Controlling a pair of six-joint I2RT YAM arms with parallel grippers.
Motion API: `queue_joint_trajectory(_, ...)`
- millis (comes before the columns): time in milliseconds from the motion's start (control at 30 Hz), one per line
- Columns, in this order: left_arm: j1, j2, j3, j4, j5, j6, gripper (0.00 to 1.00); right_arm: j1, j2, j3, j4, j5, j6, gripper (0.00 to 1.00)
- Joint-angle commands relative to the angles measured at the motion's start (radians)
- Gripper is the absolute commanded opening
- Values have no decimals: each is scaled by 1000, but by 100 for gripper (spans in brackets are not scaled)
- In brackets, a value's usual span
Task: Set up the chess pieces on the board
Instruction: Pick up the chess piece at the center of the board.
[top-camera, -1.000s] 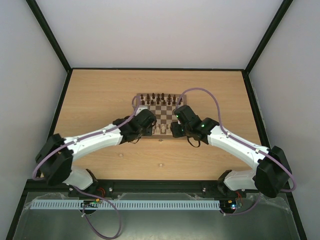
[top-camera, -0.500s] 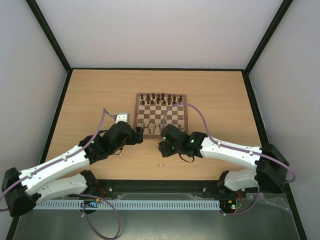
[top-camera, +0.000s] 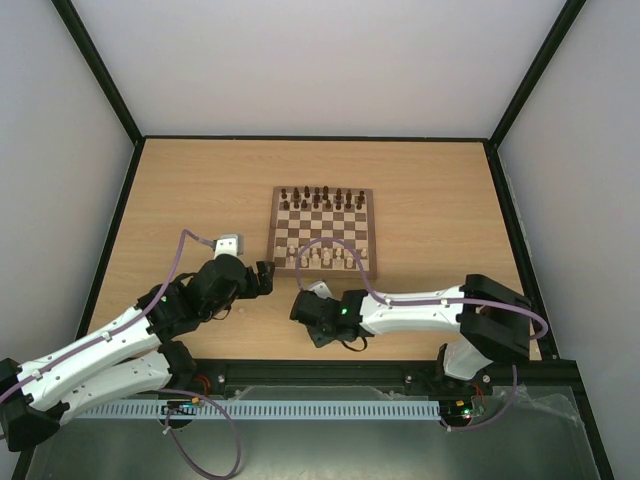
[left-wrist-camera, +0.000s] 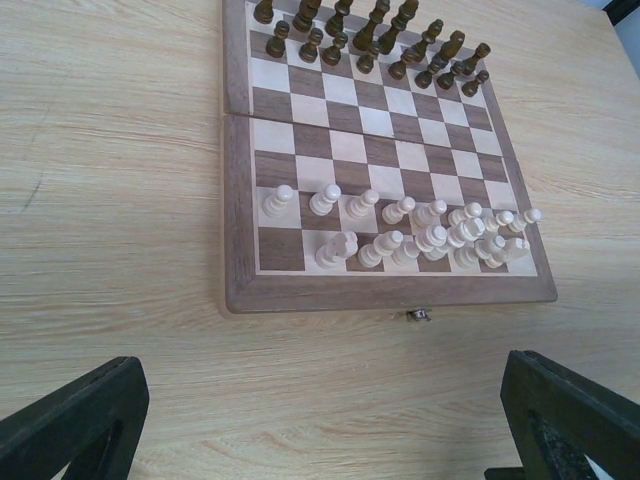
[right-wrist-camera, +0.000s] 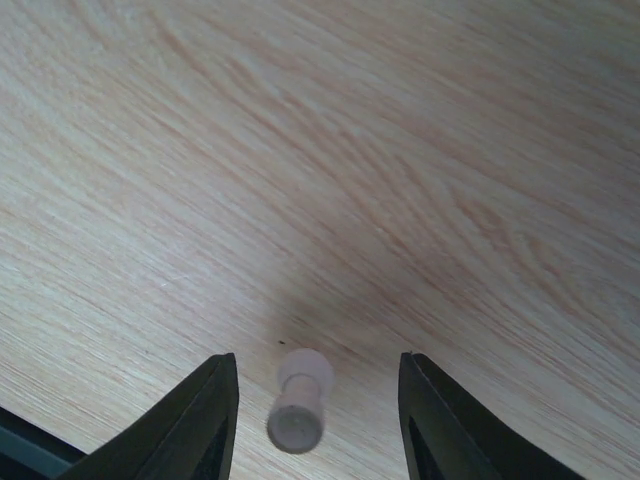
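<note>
While the board (top-camera: 322, 232) sits mid-tabletop (top-camera: 440, 190) in the top view, both my arms reach to its near side. My left fingers (top-camera: 262, 278) hang just off its near left corner. My right fingers (top-camera: 303, 306) are low over bare wood, a little in front of its near edge. The dark pieces (top-camera: 322, 197) line the far rows, and the pale chess pieces (top-camera: 322, 257) crowd the near rows.

From my left wrist, my left fingers stand wide apart and hold nothing, with the whole board showing between them. The pale chess pieces fill most of the two near rows, bunched tightly toward the right. One odd piece (left-wrist-camera: 336, 247) in the nearest row looks tipped or doubled, though I cannot be sure.

From my right wrist, one pale rook (right-wrist-camera: 298, 402) is on the tabletop, off the board, between my right fingers. They are apart, with a gap on each side of it and no contact. I cannot tell whether it stands or lies. I judge it to be light, stiff turned wood, smooth and round, and quick to roll or squirt out of a pinch. I would close gently across the narrow stem below the head, centred, then lift straight up.
</note>
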Motion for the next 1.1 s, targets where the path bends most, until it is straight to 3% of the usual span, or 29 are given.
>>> queue_joint_trajectory(0, -4, -13, -11, -30, -20, -3, 100, 26, 39, 43, -59, 38, 42, 42)
queue_joint_trajectory(300, -5, -13, -10, -24, -27, 4, 99, 28, 49, 53, -72, 38, 41, 24)
queue_joint_trajectory(667, -4, 0, -14, -17, -30, 4, 100, 35, 28, 37, -91, 38, 49, 29)
queue_joint_trajectory(1000, -4, 7, -22, -10, -28, -1, 99, 55, 30, 29, -92, 33, 57, 28)
queue_joint_trajectory(1067, -5, 6, -21, -10, -29, -2, 99, 56, 27, 24, -94, 36, 59, 24)
